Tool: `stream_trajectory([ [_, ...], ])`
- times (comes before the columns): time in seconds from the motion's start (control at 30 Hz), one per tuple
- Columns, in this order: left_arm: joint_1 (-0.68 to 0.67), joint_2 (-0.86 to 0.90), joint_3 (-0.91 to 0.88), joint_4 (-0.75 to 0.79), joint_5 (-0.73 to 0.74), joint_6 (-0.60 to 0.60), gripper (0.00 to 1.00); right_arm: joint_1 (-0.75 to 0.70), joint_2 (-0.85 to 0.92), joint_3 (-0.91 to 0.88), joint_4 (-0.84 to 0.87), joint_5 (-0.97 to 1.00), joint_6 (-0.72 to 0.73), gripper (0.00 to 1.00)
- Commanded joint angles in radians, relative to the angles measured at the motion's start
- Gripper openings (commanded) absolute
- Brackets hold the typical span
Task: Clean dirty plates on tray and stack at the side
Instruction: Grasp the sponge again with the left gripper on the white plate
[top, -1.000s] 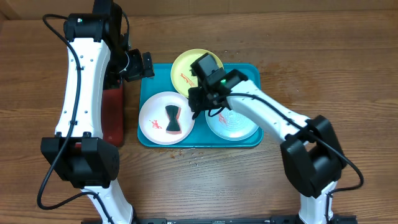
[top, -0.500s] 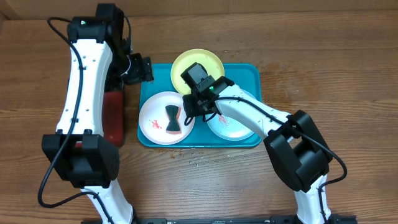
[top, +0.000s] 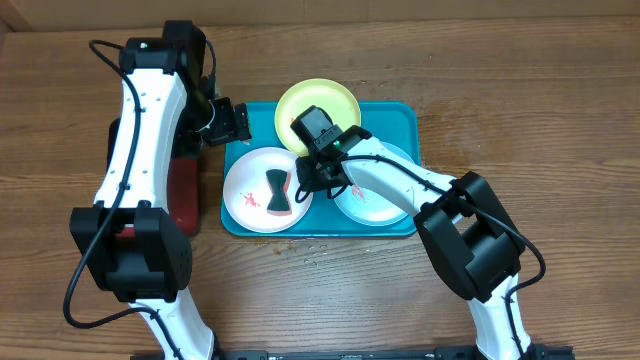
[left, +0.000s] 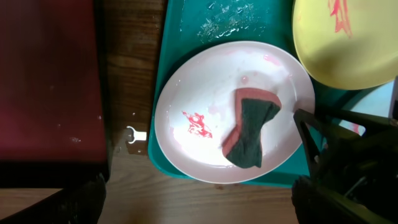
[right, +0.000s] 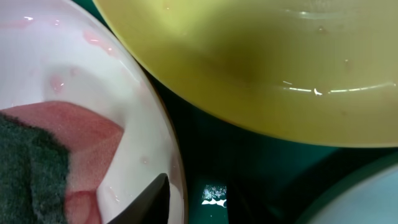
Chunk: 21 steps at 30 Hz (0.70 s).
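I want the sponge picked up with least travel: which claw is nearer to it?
Right. The right claw is just beside the sponge, at the white plate's rim. The left claw is beyond the plate, near the tray's far-left corner.

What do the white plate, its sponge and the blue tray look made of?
White plate: glossy plastic, probably; smooth, wet sheen.
Sponge: pink foam with a dark green fibrous scouring face.
Tray: smooth moulded plastic, seemingly; uniform turquoise, raised rim.
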Motion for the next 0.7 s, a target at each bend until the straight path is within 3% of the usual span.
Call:
stream_trajectory([
  [0.0,-0.007,0.001,-0.016,0.011,-0.003,0.019,0.95,0.002,0.006,0.019,0.002,0.010,0.002,0.26],
  [0.07,-0.007,0.001,-0.016,0.012,-0.003,0.019,0.93,0.002,0.006,0.019,0.002,0.010,0.002,0.23],
  [0.1,-0.007,0.001,-0.016,0.016,-0.002,0.018,0.88,0.002,0.006,0.019,0.002,0.010,0.002,0.21],
  [0.2,-0.008,0.002,-0.017,0.024,0.032,0.007,0.46,0.002,0.006,0.019,0.002,0.009,0.003,0.19],
  [0.3,-0.009,0.006,-0.018,0.026,0.076,0.008,0.22,0.001,0.006,0.019,0.002,0.010,0.005,0.15],
  [0.5,-0.018,0.007,-0.072,0.039,0.092,0.008,0.17,0.001,0.006,0.019,0.001,0.009,0.005,0.14],
  [0.67,-0.042,0.007,-0.188,0.091,0.133,0.021,0.27,0.001,0.006,0.019,0.002,0.009,0.005,0.14],
])
